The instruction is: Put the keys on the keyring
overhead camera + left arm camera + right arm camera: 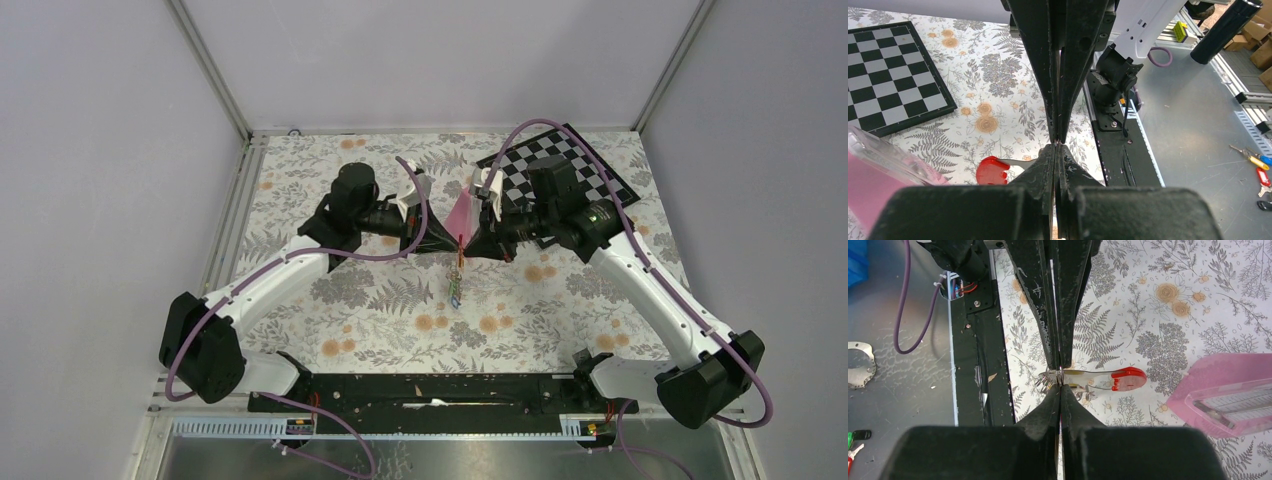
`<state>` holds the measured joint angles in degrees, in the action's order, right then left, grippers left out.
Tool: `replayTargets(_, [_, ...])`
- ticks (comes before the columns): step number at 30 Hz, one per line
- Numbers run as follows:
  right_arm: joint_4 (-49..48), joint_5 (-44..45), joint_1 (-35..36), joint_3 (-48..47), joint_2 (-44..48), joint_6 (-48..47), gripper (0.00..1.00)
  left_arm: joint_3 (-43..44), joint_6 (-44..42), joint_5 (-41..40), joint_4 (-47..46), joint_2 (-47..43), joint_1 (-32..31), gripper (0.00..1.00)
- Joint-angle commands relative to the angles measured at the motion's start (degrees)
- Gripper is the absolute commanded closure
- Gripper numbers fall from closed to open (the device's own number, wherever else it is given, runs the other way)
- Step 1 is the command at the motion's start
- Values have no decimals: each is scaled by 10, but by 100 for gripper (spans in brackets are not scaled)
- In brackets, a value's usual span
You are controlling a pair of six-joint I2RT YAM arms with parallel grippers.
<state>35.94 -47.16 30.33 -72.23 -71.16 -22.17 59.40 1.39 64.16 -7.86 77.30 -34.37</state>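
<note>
If the two claws pull or twist against each other: the keyring (1123, 379), pinched from both sides at once, could be wrenched out of one grip or strained (a judgement, since both arms meet at one spot above the table (1158, 315)).
If either pinch slackens: the ring would likely swing down on the other claw, and the keys (457, 288) dangling just below the fingertips could slide off and fall.
If the arms drift forward: the pink pyramid (463, 212) stands just beyond the claws, near enough to be knocked.
Right gripper (1060, 381): closed to a sliver, its tips clamped on the ring's pale part. The red bar juts out to one side of the tips and a silvery cluster of key blades to the other.
Left gripper (1057, 144): closed with no gap to see. The ring's red end shows just beside the lower finger and its pale bar runs in behind that finger, so it appears to grip the ring, though the contact itself is hidden.
Keys on the ring: they hang close under it, but whether they are threaded on cannot be told.
</note>
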Motion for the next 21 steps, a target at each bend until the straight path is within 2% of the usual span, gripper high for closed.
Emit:
replayTargets(1, [-23, -18, -6, 11, 3, 6, 98, -5, 46, 31, -98, -26, 8, 100])
replayTargets(11, [-46, -40, -10, 24, 6, 24, 97, -62, 209, 45, -309, -19, 14, 100])
replayTargets(17, [-64, -55, -12, 37, 7, 32, 92, -74, 241, 40, -353, -16, 16, 100])
replayTargets(21, [-79, -63, -11, 40, 5, 42, 84, -87, 260, 34, -383, -15, 16, 100])
